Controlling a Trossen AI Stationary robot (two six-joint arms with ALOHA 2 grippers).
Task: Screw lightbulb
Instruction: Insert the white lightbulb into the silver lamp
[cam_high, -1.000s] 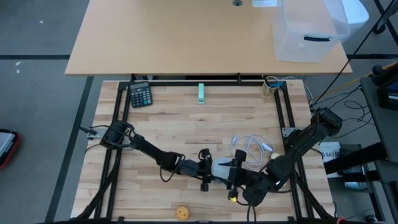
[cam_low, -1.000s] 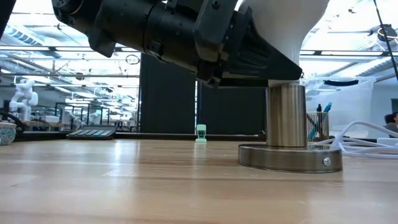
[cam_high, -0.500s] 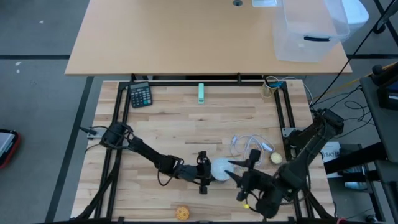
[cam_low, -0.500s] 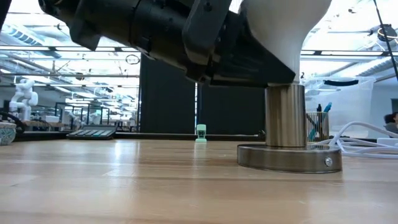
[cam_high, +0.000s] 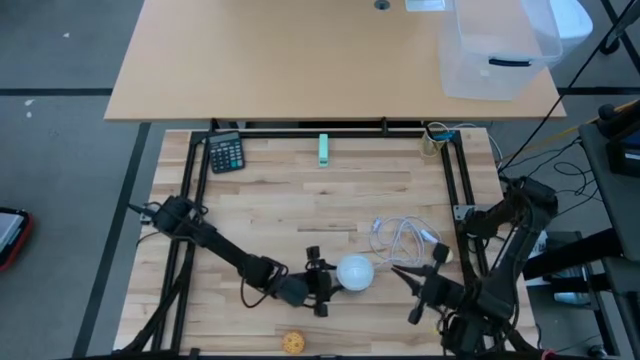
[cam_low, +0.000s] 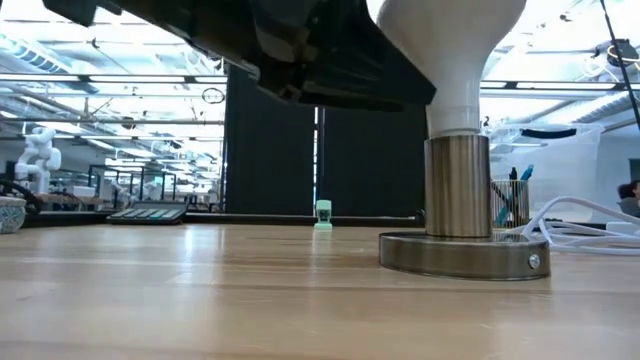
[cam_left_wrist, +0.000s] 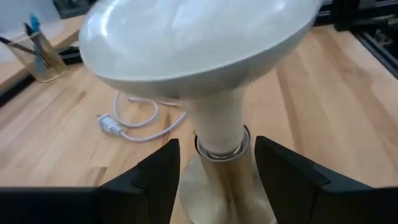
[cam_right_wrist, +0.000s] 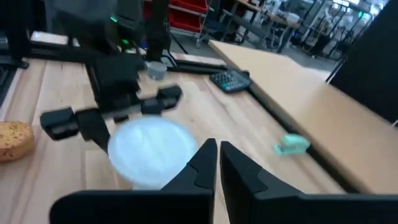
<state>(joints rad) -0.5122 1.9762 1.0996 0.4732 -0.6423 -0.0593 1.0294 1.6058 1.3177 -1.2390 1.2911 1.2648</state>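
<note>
Upright in its metal socket base (cam_low: 463, 235), the white frosted lightbulb (cam_high: 355, 272) sits just beyond the left gripper (cam_left_wrist: 214, 171)'s spread fingers, ungripped; the right gripper (cam_high: 418, 294), fingers pressed together and empty, hovers nearby.

The wooden table (cam_high: 290, 200) carries a calculator (cam_high: 226, 153) at its far left corner and a small green block (cam_high: 323, 149) along the far edge. A pen cup (cam_high: 434, 138) stands at the far right corner. A white cable (cam_high: 402, 238) lies coiled right of centre, near a round metal base (cam_low: 465, 253). A yellowish disc (cam_high: 293, 343) sits at the near edge.
</note>
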